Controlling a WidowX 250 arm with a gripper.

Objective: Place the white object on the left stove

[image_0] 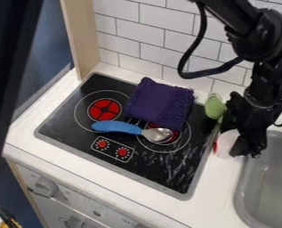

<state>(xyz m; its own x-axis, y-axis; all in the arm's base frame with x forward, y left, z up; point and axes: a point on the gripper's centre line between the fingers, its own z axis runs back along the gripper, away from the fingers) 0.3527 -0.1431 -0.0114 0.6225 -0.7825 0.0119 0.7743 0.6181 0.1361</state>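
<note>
Nearest, at the bottom of the view: a white oven front with a knob toward the left. Above it, the white bench, with a grey sink set in at the lower right; contents too indistinct to name. Let into the bench at the centre, a black stove with a grey rim. Near its front edge, a small panel with two red dials.

Lying across the stove, a spoon with a blue handle, just in front of the left burner, and a metal bowl over the right burner. Behind the spoon, a crumpled purple cloth, partly over the right burner.

On the right, between stove and sink, the white object, off both burners and right up against the black pincer, with a bit of red beside it. No telling whether wide, narrow or closed around the white object. Just behind, near the stove's far right corner, a green object. Above, the black arm, down from the upper right. Farthest, a white tiled wall.
</note>
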